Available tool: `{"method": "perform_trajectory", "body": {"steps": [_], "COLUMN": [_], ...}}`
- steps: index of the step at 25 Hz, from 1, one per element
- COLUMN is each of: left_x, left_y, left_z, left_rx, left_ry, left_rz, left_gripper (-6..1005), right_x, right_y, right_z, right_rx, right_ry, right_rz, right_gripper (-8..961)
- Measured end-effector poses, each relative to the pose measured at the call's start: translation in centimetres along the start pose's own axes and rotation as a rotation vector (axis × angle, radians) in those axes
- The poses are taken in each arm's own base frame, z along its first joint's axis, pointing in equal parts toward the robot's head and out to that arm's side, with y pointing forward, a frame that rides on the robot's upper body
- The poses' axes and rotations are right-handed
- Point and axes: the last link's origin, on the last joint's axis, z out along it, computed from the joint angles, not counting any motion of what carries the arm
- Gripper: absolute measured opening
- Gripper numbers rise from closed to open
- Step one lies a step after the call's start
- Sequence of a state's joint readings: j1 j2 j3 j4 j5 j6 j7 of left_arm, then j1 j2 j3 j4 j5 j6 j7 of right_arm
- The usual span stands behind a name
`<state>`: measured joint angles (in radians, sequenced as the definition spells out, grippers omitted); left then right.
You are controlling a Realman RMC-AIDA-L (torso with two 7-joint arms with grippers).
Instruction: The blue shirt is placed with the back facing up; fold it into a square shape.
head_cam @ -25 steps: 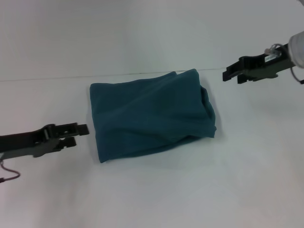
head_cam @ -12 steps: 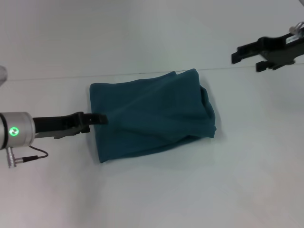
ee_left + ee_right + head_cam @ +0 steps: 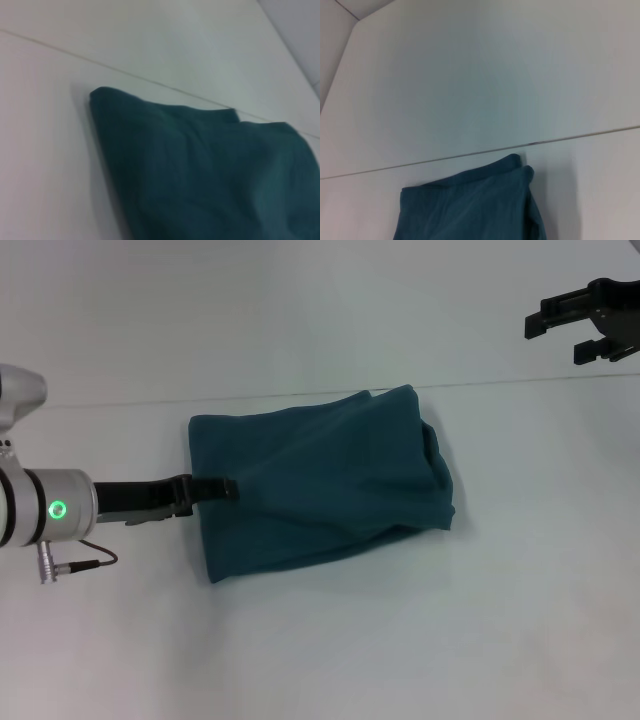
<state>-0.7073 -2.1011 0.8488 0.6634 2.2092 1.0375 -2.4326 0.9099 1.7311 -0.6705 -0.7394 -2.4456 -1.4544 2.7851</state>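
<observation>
The blue shirt (image 3: pixel 320 485) lies folded into a rough rectangle in the middle of the white table, with wrinkles and a thick doubled edge on its right side. It also shows in the left wrist view (image 3: pixel 210 170) and the right wrist view (image 3: pixel 470 210). My left gripper (image 3: pixel 215 487) reaches in from the left and its tip is over the shirt's left edge. My right gripper (image 3: pixel 566 335) is open and empty, raised high at the far right, well away from the shirt.
The white table (image 3: pixel 330 640) spreads bare around the shirt. The table continues behind it, past a thin seam just beyond the shirt's far edge.
My left arm came down and moved right, bringing its gripper tip onto the shirt's left edge. My right gripper moved up and to the right, away from the shirt. The shirt has not moved.
</observation>
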Motion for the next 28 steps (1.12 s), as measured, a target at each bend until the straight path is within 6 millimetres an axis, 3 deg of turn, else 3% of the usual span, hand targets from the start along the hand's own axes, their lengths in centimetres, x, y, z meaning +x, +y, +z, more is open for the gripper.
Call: {"method": "perform_trajectory", "body": {"steps": [6,19,24,27,28], "left_x": [-0.4,-0.4,-0.3,-0.4,-0.4], "left_y": [0.0,2.6,3.0,3.1,3.1], "left_z": [1.1,3.1,2.5,2.4,2.3], "left_rx": [0.044,0.005,-0.023,-0.034,-0.034], "left_ry": [-0.04,-0.075,-0.081,-0.091,-0.09], "left_rz": [0.007,0.011,0.027,0.03,0.031], "left_gripper": [872,868,789,556,534], "right_x": [0.0,0.1,0.1,0.0,0.0], "right_y": [0.0,-0.4,-0.4,-0.2,-0.1], "right_z": [0.0,-0.1,0.0,0.1,0.1], "right_rx": [0.0,0.001,-0.001,-0.003,-0.004], "right_ry": [0.0,-0.009,-0.009,-0.013,-0.013], "right_rz": [0.0,0.005,0.004,0.002,0.001], "right_gripper": [941,940,940,940,940]}}
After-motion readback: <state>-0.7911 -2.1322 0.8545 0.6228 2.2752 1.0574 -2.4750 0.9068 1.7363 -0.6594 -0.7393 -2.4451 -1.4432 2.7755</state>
